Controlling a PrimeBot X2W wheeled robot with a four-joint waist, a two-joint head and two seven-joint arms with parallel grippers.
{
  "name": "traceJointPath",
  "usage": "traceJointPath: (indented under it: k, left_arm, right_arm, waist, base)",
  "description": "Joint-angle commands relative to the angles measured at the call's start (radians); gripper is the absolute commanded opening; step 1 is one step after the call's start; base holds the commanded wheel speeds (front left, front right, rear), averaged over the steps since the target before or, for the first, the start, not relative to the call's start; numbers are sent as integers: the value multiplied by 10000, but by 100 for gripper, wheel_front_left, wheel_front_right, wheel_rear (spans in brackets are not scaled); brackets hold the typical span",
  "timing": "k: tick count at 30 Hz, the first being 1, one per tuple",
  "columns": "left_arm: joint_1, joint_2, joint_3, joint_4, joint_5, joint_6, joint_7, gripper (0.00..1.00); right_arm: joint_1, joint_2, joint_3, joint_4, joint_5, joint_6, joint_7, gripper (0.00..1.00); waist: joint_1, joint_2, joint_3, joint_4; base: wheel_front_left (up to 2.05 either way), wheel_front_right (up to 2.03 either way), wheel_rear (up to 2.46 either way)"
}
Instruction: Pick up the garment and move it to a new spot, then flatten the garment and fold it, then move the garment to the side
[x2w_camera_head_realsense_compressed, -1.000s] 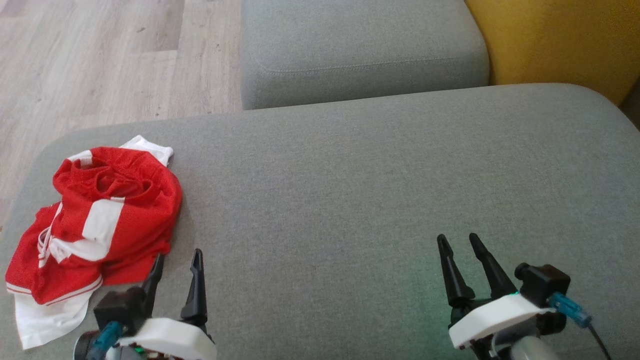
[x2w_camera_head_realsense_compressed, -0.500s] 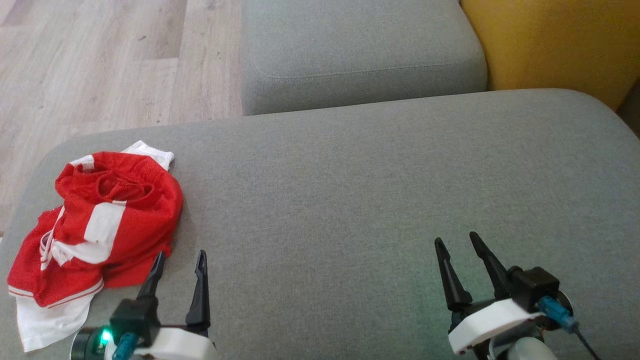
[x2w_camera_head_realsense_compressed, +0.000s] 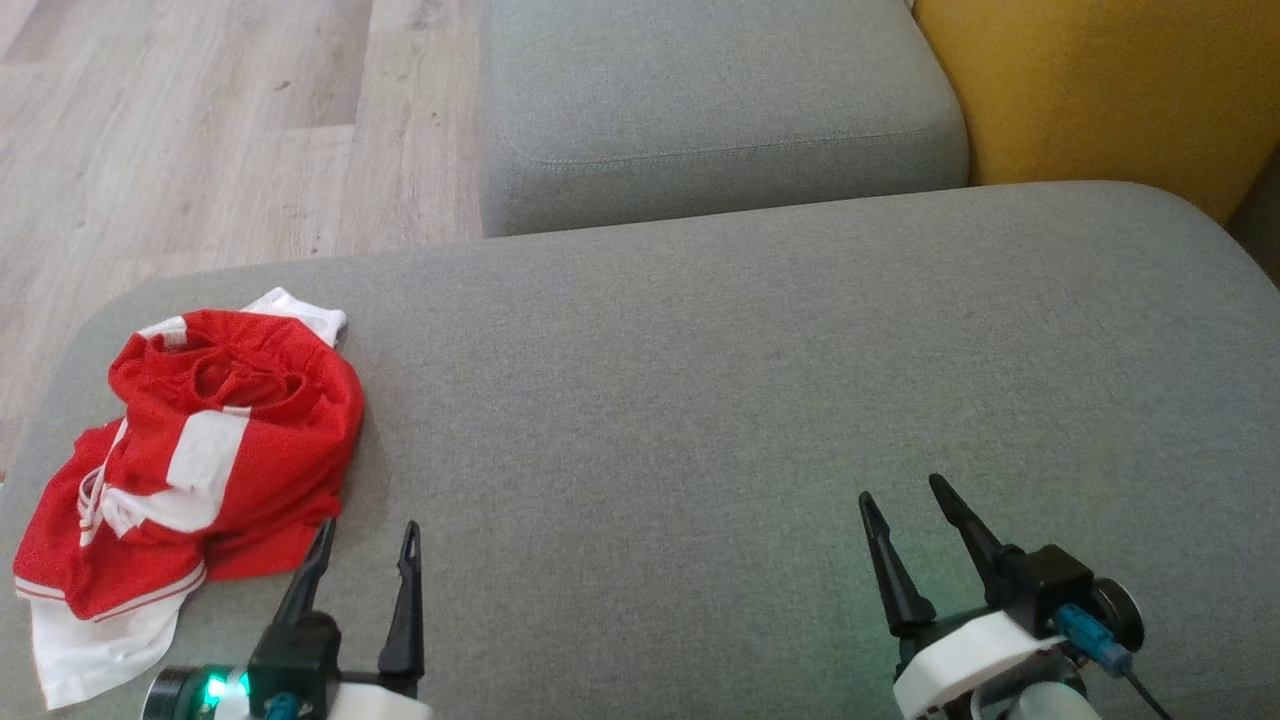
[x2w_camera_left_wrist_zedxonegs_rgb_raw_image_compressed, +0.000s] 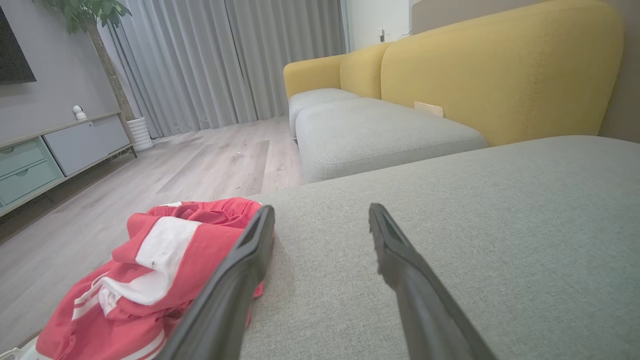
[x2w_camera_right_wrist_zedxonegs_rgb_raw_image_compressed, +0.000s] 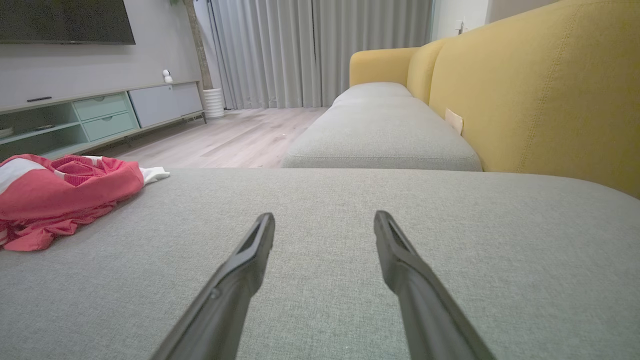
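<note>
A crumpled red and white garment (x2w_camera_head_realsense_compressed: 200, 460) lies in a heap at the left end of the grey sofa cushion (x2w_camera_head_realsense_compressed: 720, 400). In the left wrist view the garment (x2w_camera_left_wrist_zedxonegs_rgb_raw_image_compressed: 150, 270) sits left of my fingers. The right wrist view has the garment (x2w_camera_right_wrist_zedxonegs_rgb_raw_image_compressed: 60, 195) at its far left. My left gripper (x2w_camera_head_realsense_compressed: 368, 530) stands open just right of the heap's near edge, its left finger close to the cloth, nothing between the fingers. My right gripper (x2w_camera_head_realsense_compressed: 900, 492) is open over bare cushion at the lower right, far from the garment.
A second grey seat cushion (x2w_camera_head_realsense_compressed: 720, 110) lies beyond, with the yellow sofa back (x2w_camera_head_realsense_compressed: 1100, 90) to the right. Wooden floor (x2w_camera_head_realsense_compressed: 200, 130) lies past the cushion's left and far edge. A low TV cabinet (x2w_camera_right_wrist_zedxonegs_rgb_raw_image_compressed: 100, 112) stands across the room.
Both grippers have drawn back toward the bottom of the head view, staying open. The camera has shifted slightly. The garment lies as before.
</note>
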Motion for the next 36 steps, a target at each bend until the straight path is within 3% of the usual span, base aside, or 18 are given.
traceJointPath:
  k: [1,17,36]
  left_arm:
    - [-448,-10,431,-259,44,-32,-124,100]
    - [-538,-265,808,160,183,-149,-124,100]
    - [-400,-308,1356,451,220,-118,-124,100]
  right_arm:
    - [-660,44,211,-266,-24,-7,-136,100]
    - [-589,45,266,-294,375,-7,-136,100]
    - [-308,45,442,-350,678,-7,-136,100]
  waist:
    - [0,0,8,1]
    - [0,0,87,275]
    - [0,0,124,2219]
  base:
    - [0,0,0]
    - [0,0,0]
    - [0,0,0]
